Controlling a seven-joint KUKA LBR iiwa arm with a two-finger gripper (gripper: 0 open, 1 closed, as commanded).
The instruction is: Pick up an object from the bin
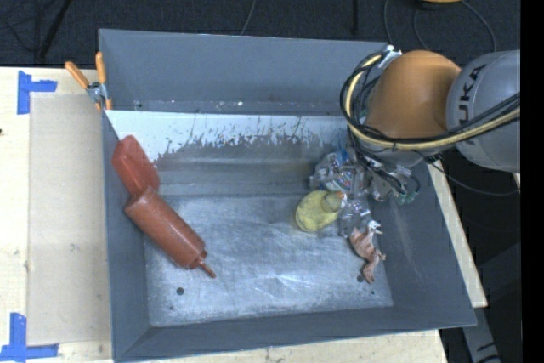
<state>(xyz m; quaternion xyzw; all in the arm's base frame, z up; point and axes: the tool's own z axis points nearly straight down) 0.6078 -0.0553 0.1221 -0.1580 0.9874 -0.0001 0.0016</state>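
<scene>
While the gripper (350, 198) sits low at the frame's right, against the yellow-green lump (316, 212) and above a small brown figure (367, 246), nothing looks lifted; its grip cannot be told.

My arm (489, 106): cut off on the right.
Yellow lump (313, 213): partly under my claw (353, 193).
Brown thing (367, 249): too small to name.
</scene>
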